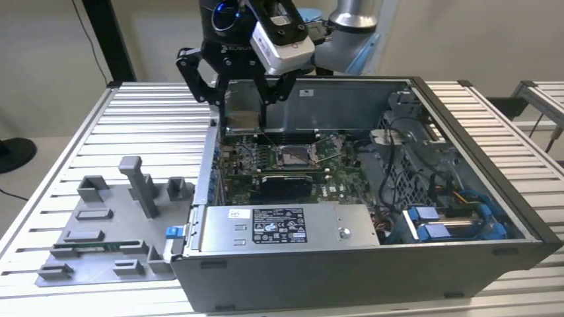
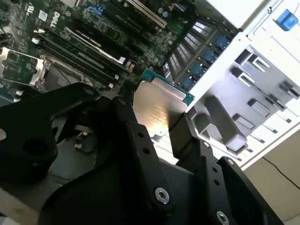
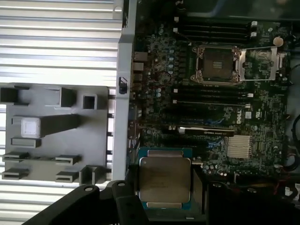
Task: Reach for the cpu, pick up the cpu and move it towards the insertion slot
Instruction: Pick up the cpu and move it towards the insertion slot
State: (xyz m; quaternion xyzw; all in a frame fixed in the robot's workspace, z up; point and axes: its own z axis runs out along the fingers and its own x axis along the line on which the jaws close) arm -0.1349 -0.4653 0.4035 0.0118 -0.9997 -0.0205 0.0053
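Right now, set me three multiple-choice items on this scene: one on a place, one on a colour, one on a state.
1. Where is the flat square silver-topped cpu?
A. in the grey plastic tray
B. between the gripper fingers
C. seated in the socket

2. The cpu's thin rim is:
A. green
B. red
C. yellow

3. The square metal-framed insertion slot is:
A. filled
B. covered by a fan
C. open and empty

Answers: 1 B, both wrist views show the fingers clamping it; 2 A, green edging shows; 3 C, its dark centre lies bare.
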